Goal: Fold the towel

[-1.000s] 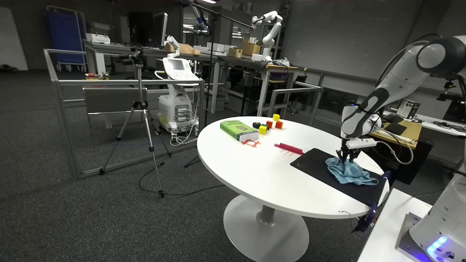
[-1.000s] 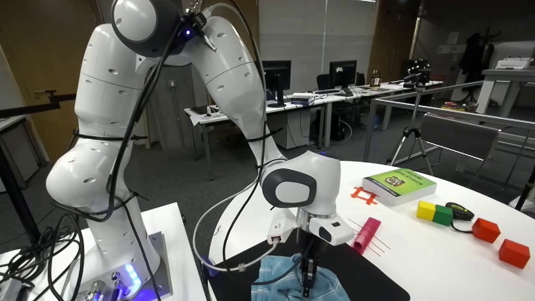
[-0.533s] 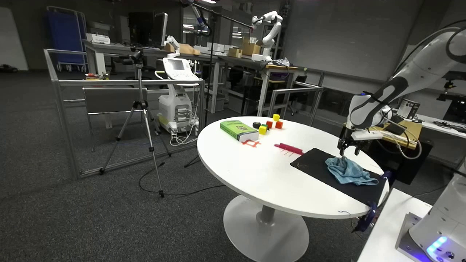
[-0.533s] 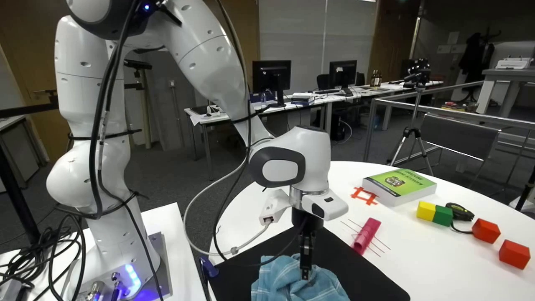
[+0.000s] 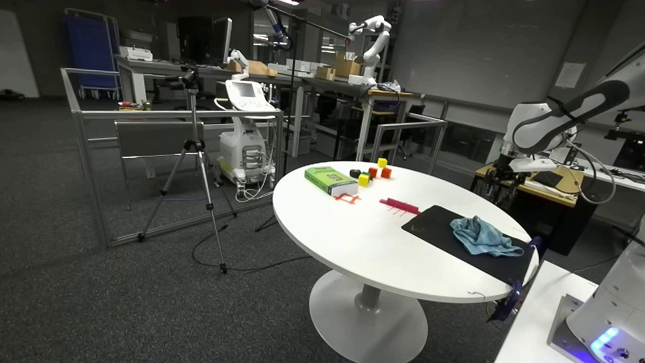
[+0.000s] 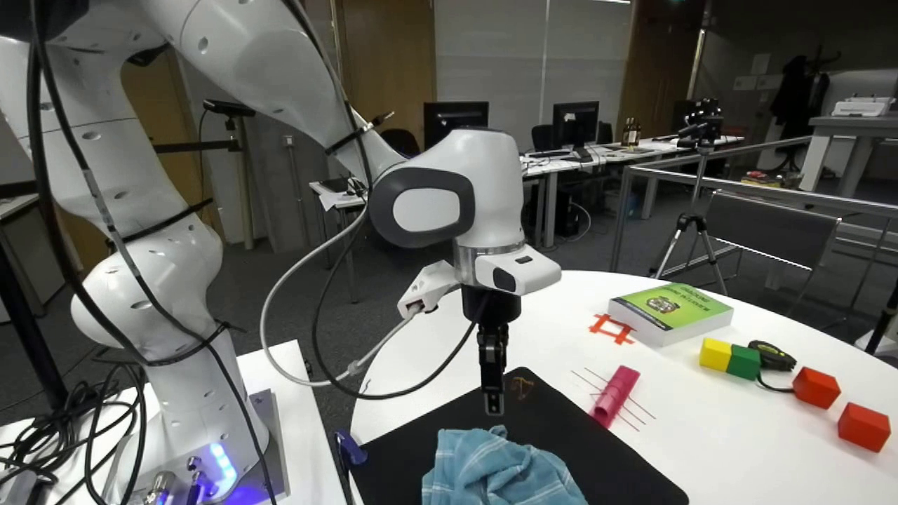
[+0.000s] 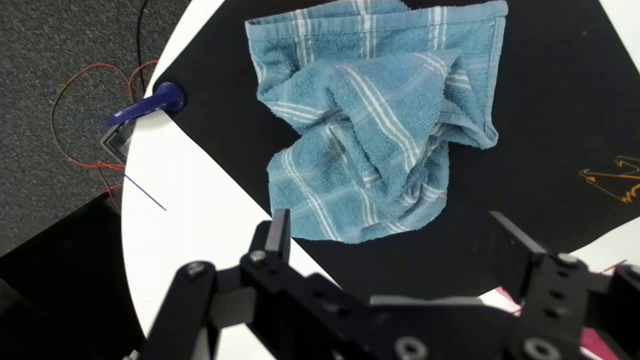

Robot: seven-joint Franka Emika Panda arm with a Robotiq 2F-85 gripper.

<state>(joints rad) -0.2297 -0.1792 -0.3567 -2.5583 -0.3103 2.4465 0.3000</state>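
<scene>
The blue towel with white stripes (image 7: 370, 125) lies crumpled on a black mat (image 7: 540, 110). One end, at the top of the wrist view, lies fairly flat with a straight hem; the middle is bunched into overlapping folds. In both exterior views the towel (image 5: 481, 238) (image 6: 494, 470) rests on the mat by itself. My gripper (image 7: 386, 214) stands wide open with nothing between its fingers. It hangs above and apart from the towel, as the gripper (image 6: 494, 405) shows in an exterior view. The towel's underside is hidden.
Blue clamps (image 7: 150, 104) (image 5: 513, 300) grip the edge of the round white table (image 5: 352, 237). Beyond the mat lie a pink roll (image 6: 617, 395), a red tape shape (image 6: 612, 328), a green book (image 6: 670, 312), a tape measure (image 6: 772, 354) and several coloured cubes (image 6: 863, 426).
A second ago the gripper was down at the towel. It has opened, risen off the cloth and drawn back from it. The towel stays where it was, released.
</scene>
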